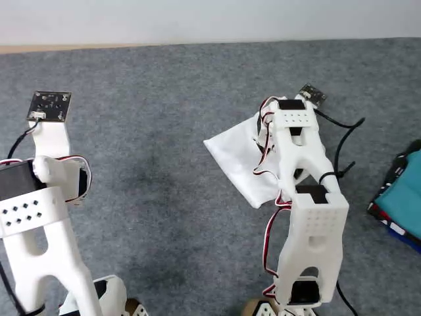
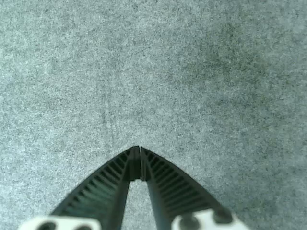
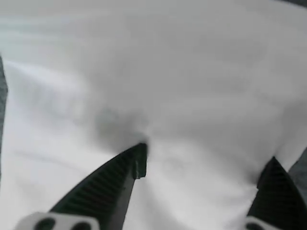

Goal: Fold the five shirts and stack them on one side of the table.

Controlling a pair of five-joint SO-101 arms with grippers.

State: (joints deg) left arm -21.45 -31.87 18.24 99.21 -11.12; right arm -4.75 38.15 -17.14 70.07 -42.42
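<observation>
Fingers point(image 3: 120, 184) of right gripper point(image 3: 206, 170): spread wide, tips low over white shirt point(image 3: 158, 81), nothing pinched. Fingers point(image 2: 112, 187) of left gripper point(image 2: 139, 155): pressed together, tips meeting, holding nothing, above bare grey table point(image 2: 153, 72) toward left edge.

Step in hand, as judged: taking hold of white shirt, either for next fold or for carrying over to pile point(image 1: 402, 197) at right edge. Cannot tell which.

To do well: lower until both tips press into cloth, then close slowly so as to gather every layer, not top one alone. Grip close to an edge or corner rather than mid-panel; mid-panel pinch likely to tent cloth and undo fold. Lift low, drag little; felt-like surface likely to catch fabric. Bring left gripper in to pin opposite side in case of sliding.

White shirt: right of table centre, in far half, well apart from right-edge pile. Looks folded down to a compact four-sided packet, set askew to table edges, one corner pointing toward left edge; right-hand part hidden beneath right arm point(image 1: 319, 224). Plain, no print seen. Surface smooth, soft shadowed dip between tips, faint crease lines only. Thin and limp by look; expected to sag when raised.

Pile: teal on top, darker patterned cloth beneath.
</observation>
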